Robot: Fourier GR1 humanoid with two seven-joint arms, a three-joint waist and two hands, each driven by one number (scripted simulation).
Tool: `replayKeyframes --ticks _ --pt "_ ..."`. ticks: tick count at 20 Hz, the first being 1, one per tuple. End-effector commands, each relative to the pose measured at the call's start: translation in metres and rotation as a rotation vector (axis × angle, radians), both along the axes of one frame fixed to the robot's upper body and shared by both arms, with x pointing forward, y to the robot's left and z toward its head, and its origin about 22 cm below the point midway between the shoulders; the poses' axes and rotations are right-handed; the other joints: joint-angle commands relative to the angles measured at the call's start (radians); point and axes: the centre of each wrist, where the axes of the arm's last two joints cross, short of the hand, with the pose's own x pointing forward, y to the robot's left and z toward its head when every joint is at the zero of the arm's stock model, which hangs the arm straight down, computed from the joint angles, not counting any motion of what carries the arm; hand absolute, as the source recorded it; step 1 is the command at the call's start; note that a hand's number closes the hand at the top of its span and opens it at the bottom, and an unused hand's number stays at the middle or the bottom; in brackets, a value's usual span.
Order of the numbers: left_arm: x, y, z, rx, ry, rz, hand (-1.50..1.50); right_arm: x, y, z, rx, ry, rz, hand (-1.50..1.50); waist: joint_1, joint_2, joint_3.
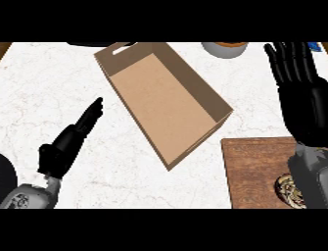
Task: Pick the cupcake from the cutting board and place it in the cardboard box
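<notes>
The cardboard box (168, 100) lies open and tilted in the middle of the white counter, with nothing inside it. A wooden cutting board (257, 169) sits at the lower right. On it, the cupcake (289, 188) shows only as a patterned round edge, mostly hidden under my right forearm. My right hand (300, 78) is raised above the board's far side, fingers straight and spread, open. My left hand (76, 135) rests at the lower left with straight fingers pointing up toward the box, holding nothing.
A grey cup or bowl (224, 49) with an orange-brown top stands at the back edge right of the box. A dark object (94, 44) peeks in at the back left. Wood floor shows past both counter corners.
</notes>
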Motion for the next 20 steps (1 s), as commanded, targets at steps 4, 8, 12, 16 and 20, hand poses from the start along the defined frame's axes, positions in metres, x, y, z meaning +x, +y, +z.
replayKeyframes --ticks 4,8,12,16,20 --pt "-0.005 0.054 0.0 0.127 -0.022 0.279 0.0 -0.015 -0.065 -0.019 -0.014 0.018 -0.427 -1.5 -0.038 -0.011 0.006" --pt "-0.011 0.071 -0.004 0.148 0.002 0.396 0.0 -0.046 -0.154 -0.069 -0.407 0.297 -0.898 1.5 -0.091 0.01 -0.007" --pt "-0.029 0.063 -0.022 0.143 0.015 0.42 0.0 -0.071 -0.122 -0.106 -0.038 0.243 -1.171 -1.5 -0.048 -0.012 0.007" --pt "-0.028 0.061 -0.015 0.141 0.001 0.403 0.0 -0.116 -0.104 -0.105 -0.176 0.22 -1.125 -1.5 -0.032 -0.009 0.005" --pt "-0.027 0.055 -0.019 0.135 0.014 0.397 0.0 -0.143 -0.133 -0.1 -0.489 0.443 -1.043 -1.5 -0.036 -0.006 0.001"
